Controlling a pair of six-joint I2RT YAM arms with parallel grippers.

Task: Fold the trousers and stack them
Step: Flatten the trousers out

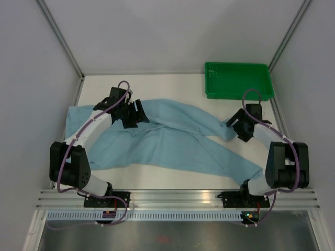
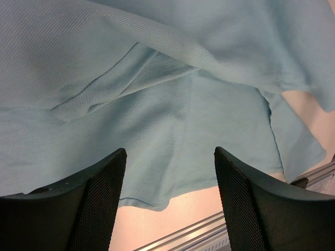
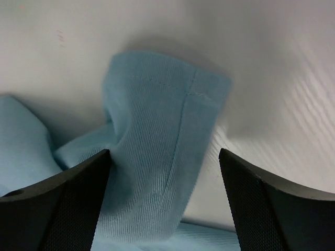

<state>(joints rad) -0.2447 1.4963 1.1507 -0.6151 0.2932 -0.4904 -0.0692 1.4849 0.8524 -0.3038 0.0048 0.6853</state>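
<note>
The light blue trousers (image 1: 172, 138) lie spread and rumpled across the white table, from the far left to the front right. My left gripper (image 1: 136, 115) hovers over their upper left part. In the left wrist view its jaws (image 2: 170, 151) stand open above flat cloth (image 2: 157, 99), gripping nothing. My right gripper (image 1: 234, 128) is at a bunched leg end on the right. In the right wrist view that gripper (image 3: 165, 151) is open, with a raised fold of hemmed cloth (image 3: 157, 136) rising between the fingers. The fold lies against the left finger (image 3: 78, 198) and clear of the right one.
A green plastic tray (image 1: 238, 91) sits at the back right corner. Grey walls with metal posts close in the table on three sides. An aluminium rail (image 1: 178, 197) runs along the front edge, also seen beyond the hem as a rail (image 2: 209, 227).
</note>
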